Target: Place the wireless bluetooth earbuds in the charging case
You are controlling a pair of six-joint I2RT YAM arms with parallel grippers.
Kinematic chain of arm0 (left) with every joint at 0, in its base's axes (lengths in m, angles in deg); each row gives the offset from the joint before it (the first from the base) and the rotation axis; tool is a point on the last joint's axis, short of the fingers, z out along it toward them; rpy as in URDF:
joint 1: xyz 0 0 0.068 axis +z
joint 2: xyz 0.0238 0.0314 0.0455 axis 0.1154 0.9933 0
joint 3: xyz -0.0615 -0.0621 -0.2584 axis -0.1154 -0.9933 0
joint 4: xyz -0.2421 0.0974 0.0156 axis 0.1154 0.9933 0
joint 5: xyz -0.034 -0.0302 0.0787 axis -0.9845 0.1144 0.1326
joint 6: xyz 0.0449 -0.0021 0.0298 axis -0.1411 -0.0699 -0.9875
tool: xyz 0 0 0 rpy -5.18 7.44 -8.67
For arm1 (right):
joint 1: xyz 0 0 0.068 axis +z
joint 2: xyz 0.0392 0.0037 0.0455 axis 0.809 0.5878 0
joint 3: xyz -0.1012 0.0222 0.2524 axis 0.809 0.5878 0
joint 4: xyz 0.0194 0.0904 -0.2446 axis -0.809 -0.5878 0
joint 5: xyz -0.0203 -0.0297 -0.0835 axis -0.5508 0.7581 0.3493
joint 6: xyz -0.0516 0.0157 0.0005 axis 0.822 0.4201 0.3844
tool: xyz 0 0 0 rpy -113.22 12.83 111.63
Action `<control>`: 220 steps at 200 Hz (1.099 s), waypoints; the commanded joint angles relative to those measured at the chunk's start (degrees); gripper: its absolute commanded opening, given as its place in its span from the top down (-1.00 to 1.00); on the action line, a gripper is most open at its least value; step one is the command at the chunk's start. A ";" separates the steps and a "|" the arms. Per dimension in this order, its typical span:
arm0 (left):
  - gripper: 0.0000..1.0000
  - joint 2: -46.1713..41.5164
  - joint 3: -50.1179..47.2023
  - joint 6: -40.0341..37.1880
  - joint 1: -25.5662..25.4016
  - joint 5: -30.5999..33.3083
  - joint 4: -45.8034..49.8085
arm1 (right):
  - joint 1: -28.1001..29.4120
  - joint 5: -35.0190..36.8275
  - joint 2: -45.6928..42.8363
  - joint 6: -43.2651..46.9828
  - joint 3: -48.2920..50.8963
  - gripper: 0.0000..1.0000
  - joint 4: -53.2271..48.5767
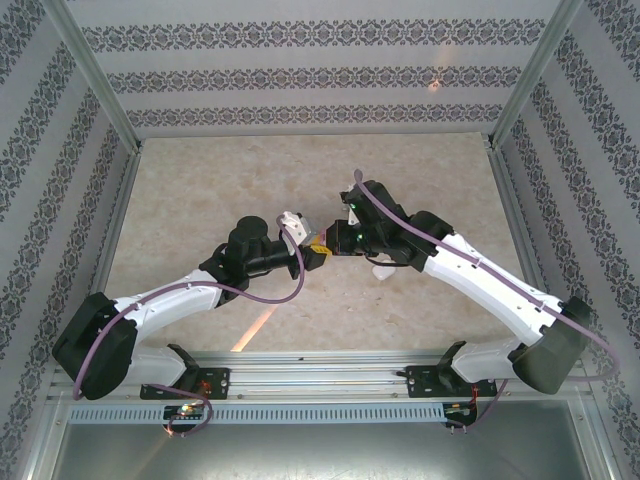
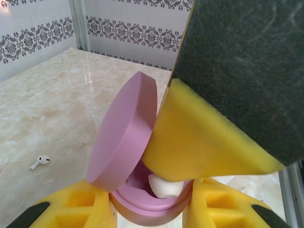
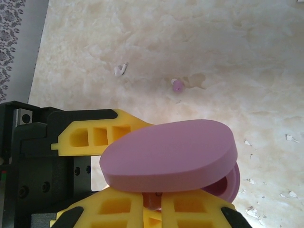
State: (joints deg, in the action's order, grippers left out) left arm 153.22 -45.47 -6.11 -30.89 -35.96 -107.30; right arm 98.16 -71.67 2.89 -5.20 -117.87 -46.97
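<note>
**Top external view.** The two arms meet over the middle of the marble-patterned table point(image 1: 250, 170). The left gripper point(image 1: 312, 252) and the right gripper point(image 1: 330, 243) stand tip to tip at frame centre. What sits between them is too small to make out here.

**Left wrist view.** A purple case point(image 2: 152, 206) sits at lower centre. Its base is clamped between the left gripper's two yellow fingers point(image 2: 76, 206), which are set narrowly apart on either side of it. The lid point(image 2: 126, 137) is hinged open and tilts up and to the left. In the well of the base lies one pale earbud point(image 2: 164, 186), towards the right side. A yellow finger point(image 2: 199, 142) of the right gripper reaches in from the upper right, its tip directly over that bud. Whether it touches the bud cannot be told. A white earbud point(image 2: 40, 161) lies on the table at the left edge, well apart from the case.

**Right wrist view.** The open lid spans the centre. Below it, at the bottom edge, the right gripper's own fingers point(image 3: 118, 209) are slightly apart. Whether anything is pinched between them cannot be told. On the table in the upper half the white earbud lies left of centre, and a purple earbud point(image 3: 176, 85) lies near it to the right, not touching it.
</note>
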 commanded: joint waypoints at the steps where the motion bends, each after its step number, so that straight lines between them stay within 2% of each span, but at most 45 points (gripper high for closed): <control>1: 0.89 -1.52 0.19 -1.26 -0.81 -1.68 -2.64 | 0.79 3.87 1.41 2.43 -1.85 0.73 -3.48; 91: 0.90 -1.90 -0.07 -1.11 -0.82 -1.39 -2.11 | 1.81 6.53 3.27 4.82 -4.41 0.73 -5.77; 110: 0.90 -2.06 0.05 -1.20 -0.83 -1.18 -1.68 | 1.91 6.70 3.36 5.03 -4.89 0.57 -6.13; 141: 0.89 -2.37 0.02 -0.98 -0.89 -1.11 -1.41 | 2.02 5.90 3.20 4.67 -4.77 0.46 -5.78; 220: 0.89 -2.11 0.42 -1.11 -1.15 -0.79 -0.87 | 2.06 3.14 2.59 3.83 -4.90 0.35 -3.80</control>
State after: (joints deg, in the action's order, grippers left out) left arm 152.85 -45.65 -6.11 -30.91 -35.92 -106.86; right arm 99.91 -68.02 5.49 -1.04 -121.39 -50.75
